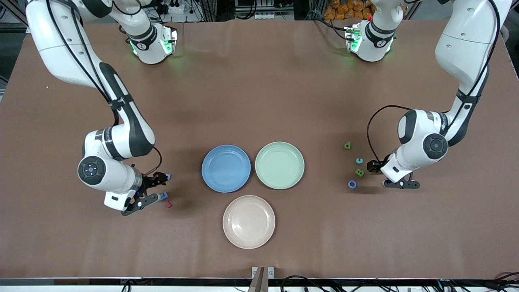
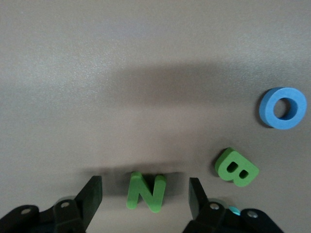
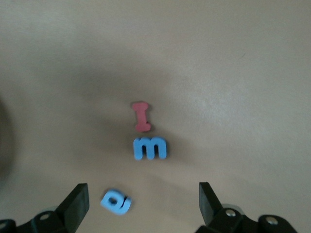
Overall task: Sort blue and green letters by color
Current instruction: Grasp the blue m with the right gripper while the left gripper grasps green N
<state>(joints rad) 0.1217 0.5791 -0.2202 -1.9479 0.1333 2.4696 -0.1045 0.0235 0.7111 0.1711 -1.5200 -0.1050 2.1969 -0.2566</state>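
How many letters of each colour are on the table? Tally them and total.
Green: 3 (green N, green B, green d)
Blue: 3 (blue O, blue m, blue letter)
Teal: 1 (teal letter)
Dark red: 1 (dark red I)
Total: 8

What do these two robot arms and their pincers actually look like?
Both arms are glossy white with rounded shells, dark grey-black joint sections and round black end caps. Thin black cables run along them. The bases glow green. The left gripper and right gripper are black, each with two flat black fingers.
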